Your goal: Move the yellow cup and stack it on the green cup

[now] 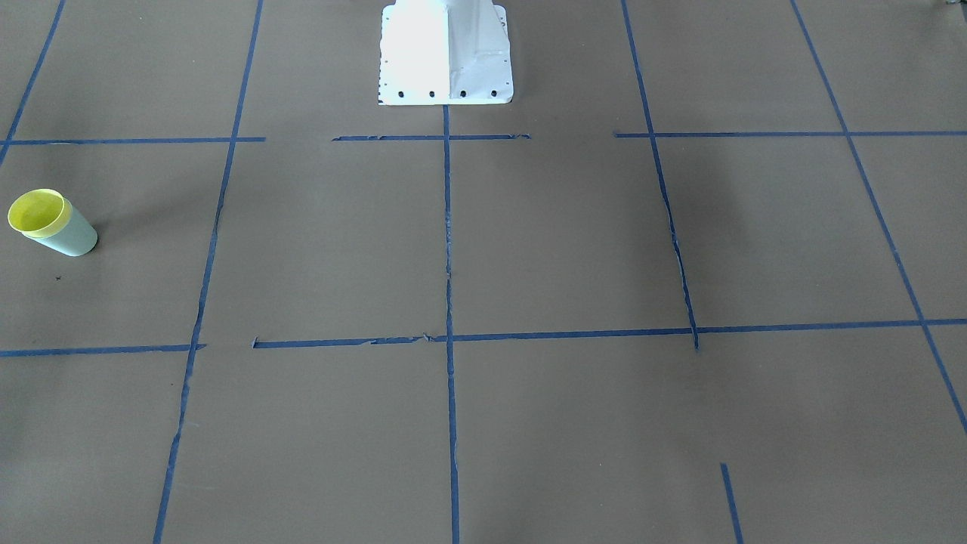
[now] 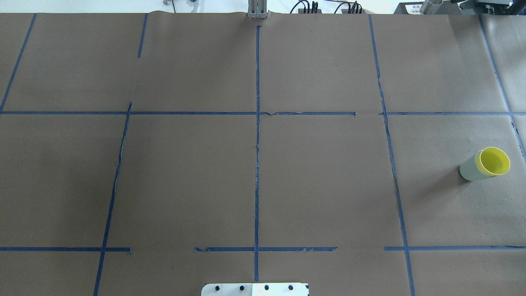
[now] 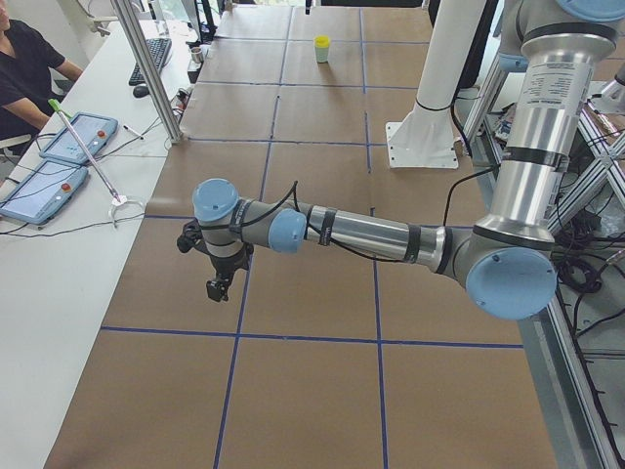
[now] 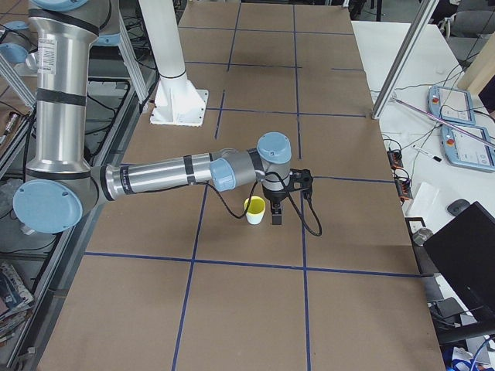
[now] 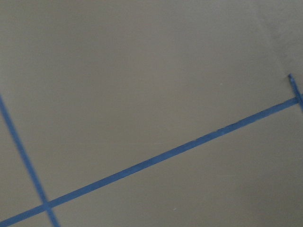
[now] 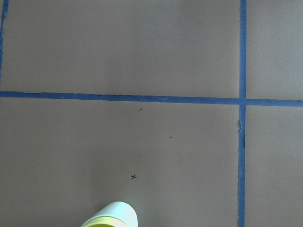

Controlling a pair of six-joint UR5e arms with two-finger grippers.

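The yellow cup (image 1: 36, 211) sits nested inside the green cup (image 1: 74, 238), its rim showing above the green one. The pair stands upright on the brown paper at the robot's far right side; the yellow cup (image 2: 493, 161) and the green cup (image 2: 468, 171) also show in the overhead view. In the exterior right view my right gripper (image 4: 276, 215) hangs close beside the stacked cups (image 4: 254, 209), apart from them; I cannot tell if it is open. In the exterior left view my left gripper (image 3: 217, 286) hovers over bare paper, far from the cups; its state is unclear. The right wrist view shows the green cup (image 6: 118, 211) at its bottom edge.
The white robot base (image 1: 446, 53) stands at the table's robot-side edge. Blue tape lines (image 2: 257, 164) form a grid on the brown paper. An operators' desk with tablets (image 3: 59, 147), a seated person and a metal post (image 3: 146, 68) lie beyond the far edge.
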